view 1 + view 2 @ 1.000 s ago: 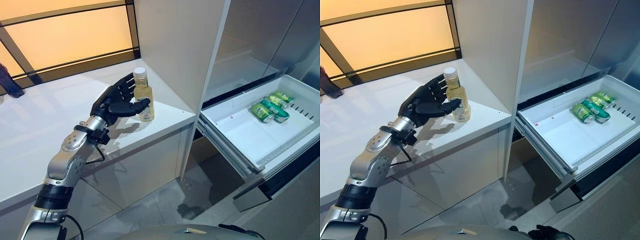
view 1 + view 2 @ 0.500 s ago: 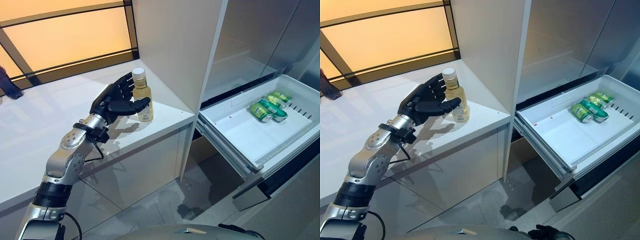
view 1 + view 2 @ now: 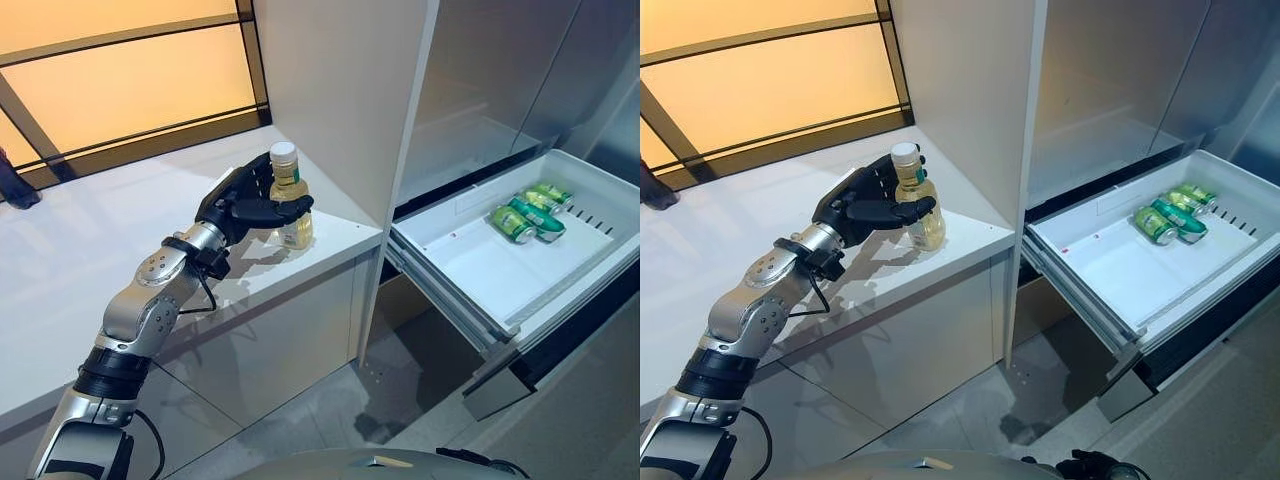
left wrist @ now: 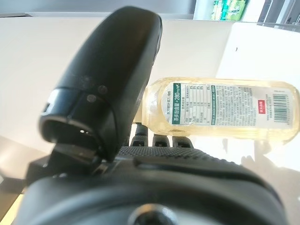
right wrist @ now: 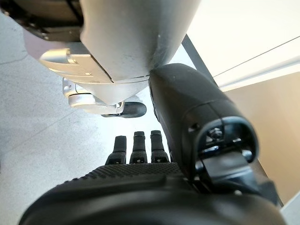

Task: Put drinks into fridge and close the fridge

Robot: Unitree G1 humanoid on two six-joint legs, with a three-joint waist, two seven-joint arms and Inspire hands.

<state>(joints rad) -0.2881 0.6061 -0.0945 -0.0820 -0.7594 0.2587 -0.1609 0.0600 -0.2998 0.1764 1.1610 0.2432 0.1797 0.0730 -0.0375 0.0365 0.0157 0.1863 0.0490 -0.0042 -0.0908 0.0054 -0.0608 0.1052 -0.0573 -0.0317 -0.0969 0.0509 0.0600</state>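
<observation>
A clear bottle [image 3: 296, 228] of pale yellow drink with a white cap stands upright near the right end of the white counter [image 3: 90, 260]. My left hand [image 3: 235, 200] is open around it, thumb across its front and fingers behind it. In the left wrist view the bottle [image 4: 225, 110] lies between the thumb [image 4: 112, 79] and the fingers. The fridge drawer [image 3: 480, 270] is pulled out at the right, with green cans [image 3: 520, 215] lying at its far end. My right hand [image 5: 140, 187] hangs over the floor, fingers relaxed and empty.
A tall white panel [image 3: 340, 90] rises right behind the bottle and separates the counter from the fridge. A dark object [image 3: 15, 185] stands at the counter's far left edge. Grey floor [image 3: 340, 420] lies below the counter and drawer.
The view has shifted a little. My left hand's thumb and fingers have moved a little, still open round the bottle. The drawer and cans are unchanged.
</observation>
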